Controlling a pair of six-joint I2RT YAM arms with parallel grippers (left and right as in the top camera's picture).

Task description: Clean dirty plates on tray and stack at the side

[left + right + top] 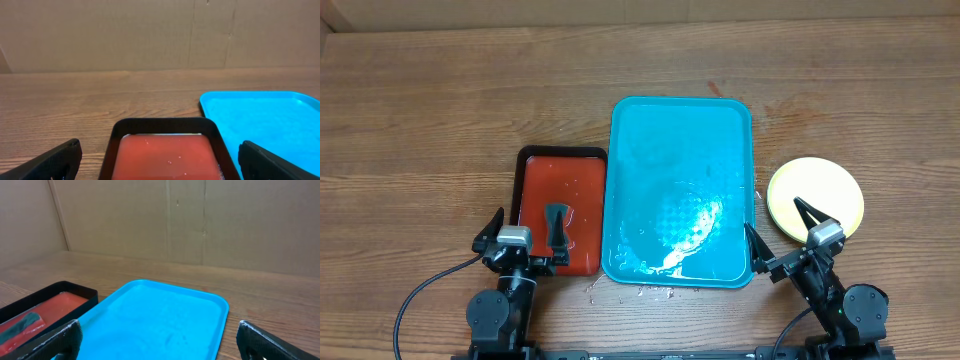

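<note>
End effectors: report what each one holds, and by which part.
Nothing is held. The left end effector and the right end effector are both open and empty; the yellow plate lies on the table, ungripped.

One turquoise tray [660, 140] lies on the table. Against its left side is one red tray [542, 185] with one dark object [556, 228] in it. To its right one yellow-green plate [815, 188] shows; any plates beneath are hidden.
</note>
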